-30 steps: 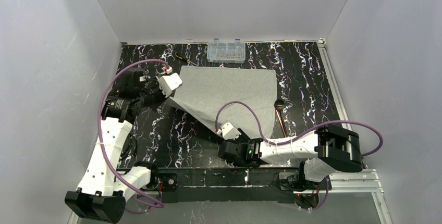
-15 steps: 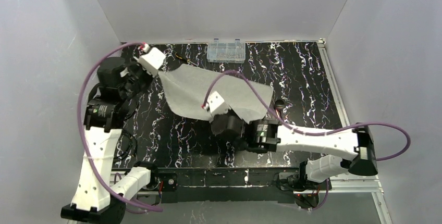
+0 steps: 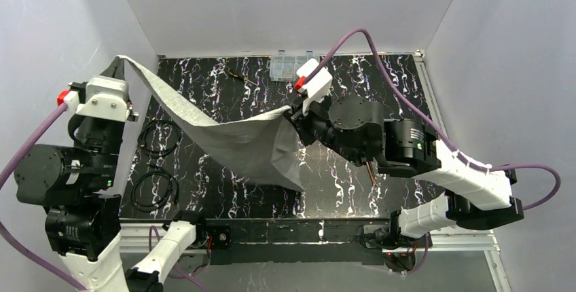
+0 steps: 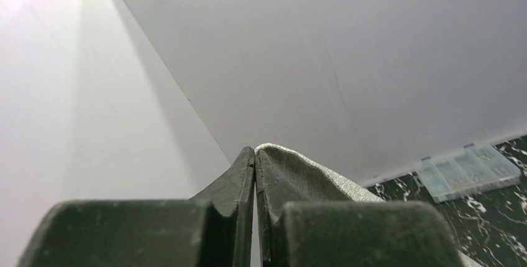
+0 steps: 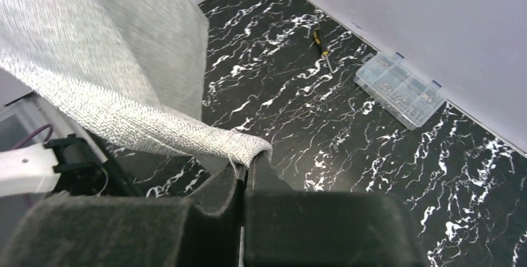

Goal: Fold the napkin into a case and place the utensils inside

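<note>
The light-grey napkin (image 3: 231,139) hangs in the air, stretched as a sagging sheet between my two grippers. High up by the left wall, my left gripper (image 3: 119,63) is shut on one corner; in the left wrist view the cloth (image 4: 311,177) drapes off the closed fingertips (image 4: 255,152). My right gripper (image 3: 292,111) is shut on another corner above the table's middle. The right wrist view has the cloth (image 5: 93,74) folding over the closed jaws (image 5: 248,167). Of the utensils, only a thin copper-brown sliver (image 3: 370,168) peeks out beneath the right arm. No folded case shows.
A clear plastic compartment box (image 3: 285,66) (image 5: 401,90) (image 4: 467,171) sits at the back edge, partly behind my right wrist. A small screwdriver (image 3: 241,77) (image 5: 322,46) lies left of it. Black cable loops (image 3: 159,136) lie on the marbled table's (image 3: 401,88) left side.
The right gripper shut on the napkin's near corner. Both arms then rose, lifting the napkin off the table: the left up toward the left wall, the right up and toward the back.
</note>
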{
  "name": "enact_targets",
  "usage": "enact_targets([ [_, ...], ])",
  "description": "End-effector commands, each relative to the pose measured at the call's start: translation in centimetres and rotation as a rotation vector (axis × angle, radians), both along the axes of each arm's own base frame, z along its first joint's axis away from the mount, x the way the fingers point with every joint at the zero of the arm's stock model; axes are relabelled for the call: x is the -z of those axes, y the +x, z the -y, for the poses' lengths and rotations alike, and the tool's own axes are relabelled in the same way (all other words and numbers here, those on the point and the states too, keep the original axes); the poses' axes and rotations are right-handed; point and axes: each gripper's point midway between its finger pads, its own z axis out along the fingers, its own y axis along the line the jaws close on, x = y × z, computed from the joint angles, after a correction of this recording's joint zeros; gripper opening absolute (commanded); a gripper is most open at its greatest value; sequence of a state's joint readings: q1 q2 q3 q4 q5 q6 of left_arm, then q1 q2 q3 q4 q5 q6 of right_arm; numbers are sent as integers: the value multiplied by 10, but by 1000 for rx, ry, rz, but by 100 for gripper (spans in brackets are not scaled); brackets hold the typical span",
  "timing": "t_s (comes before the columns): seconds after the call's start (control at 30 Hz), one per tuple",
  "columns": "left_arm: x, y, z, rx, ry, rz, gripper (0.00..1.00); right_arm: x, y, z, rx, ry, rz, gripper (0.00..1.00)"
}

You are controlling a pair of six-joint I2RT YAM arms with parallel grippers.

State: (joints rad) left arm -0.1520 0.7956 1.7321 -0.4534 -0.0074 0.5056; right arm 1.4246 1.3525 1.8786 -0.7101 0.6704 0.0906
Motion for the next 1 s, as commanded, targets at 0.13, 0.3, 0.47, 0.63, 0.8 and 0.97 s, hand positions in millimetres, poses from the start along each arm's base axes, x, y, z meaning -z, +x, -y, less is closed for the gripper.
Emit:
enact_targets([
  [0.13, 27, 39, -10, -95, 49, -85, 0, -15, 7, 46, 87, 57, 41, 1],
  [0.3, 85, 91, 1, -72, 93, -228, 0, 24, 37, 67, 291, -64, 93, 1],
  [0.47, 141, 149, 8, -77, 127, -354, 0, 108, 125, 86, 360, -124, -132, 1],
  [0.63, 200, 211, 21, -66, 177, -501, 0, 171, 196, 102, 426, -143, -235, 1],
  [0.8, 239, 257, 33, -86, 262, -583, 0, 209, 245, 102, 470, -133, -273, 1],
  [0.97, 264, 289, 47, -97, 358, -635, 0, 252, 264, 107, 520, -178, -338, 1],
])
